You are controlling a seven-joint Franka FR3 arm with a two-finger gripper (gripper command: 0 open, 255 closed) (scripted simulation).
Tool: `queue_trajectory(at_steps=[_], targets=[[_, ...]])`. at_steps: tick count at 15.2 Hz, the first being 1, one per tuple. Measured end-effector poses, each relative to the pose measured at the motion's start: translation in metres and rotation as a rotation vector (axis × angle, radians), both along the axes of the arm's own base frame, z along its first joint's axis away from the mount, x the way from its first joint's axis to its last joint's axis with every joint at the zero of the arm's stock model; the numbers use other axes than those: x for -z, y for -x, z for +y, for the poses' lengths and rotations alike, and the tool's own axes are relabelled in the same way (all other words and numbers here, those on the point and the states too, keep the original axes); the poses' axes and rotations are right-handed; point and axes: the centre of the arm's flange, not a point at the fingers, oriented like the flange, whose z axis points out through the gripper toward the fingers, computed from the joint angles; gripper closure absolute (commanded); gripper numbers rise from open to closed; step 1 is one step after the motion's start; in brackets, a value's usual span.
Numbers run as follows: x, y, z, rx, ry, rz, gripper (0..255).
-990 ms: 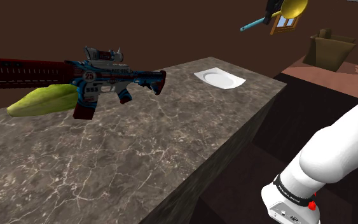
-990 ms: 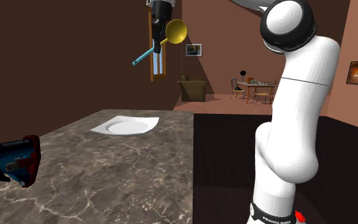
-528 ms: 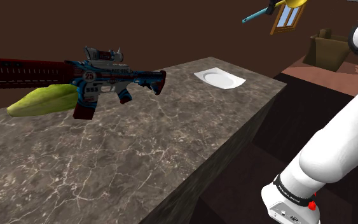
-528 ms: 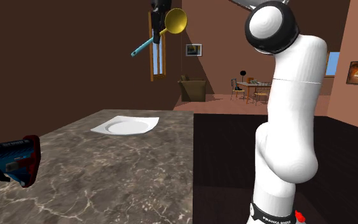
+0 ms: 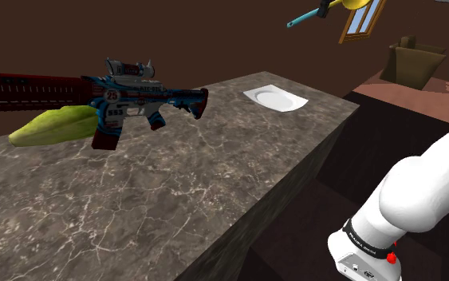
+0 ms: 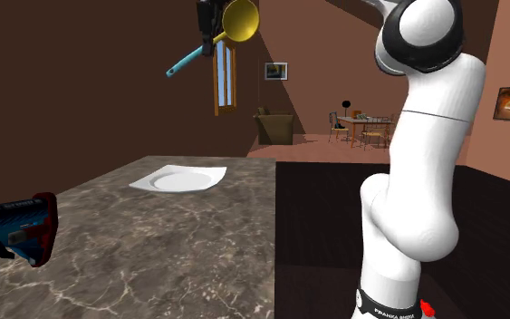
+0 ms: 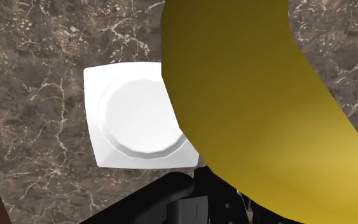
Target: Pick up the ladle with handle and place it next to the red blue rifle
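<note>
A home: dark veined marble counter point(image 6: 180, 258); in the second exterior view, a small framed picture point(image 6: 276, 71) at twelve o'clock, a wooden dining table with chairs point(image 6: 363, 127) at two.

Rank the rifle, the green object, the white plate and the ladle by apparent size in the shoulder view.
1. rifle, clearly largest.
2. green object.
3. white plate and ladle: look alike, and the picture's top edge cuts the ladle off, so they stay unranked.

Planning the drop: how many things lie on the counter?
3: red-blue rifle at the shoulder view's left, yellow-green item beside it, white plate at the far end. More may lie off-frame.
</note>
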Motion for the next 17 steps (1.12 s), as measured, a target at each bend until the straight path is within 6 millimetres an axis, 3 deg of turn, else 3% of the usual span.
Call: queue_trajectory(at_steps=[7,17], targets=[[-0.003,-0.004,0.09,0.001,0.001,-0.001,255],[-0.004,-0.024,0.219,0.001,0.001,0.001,255]])
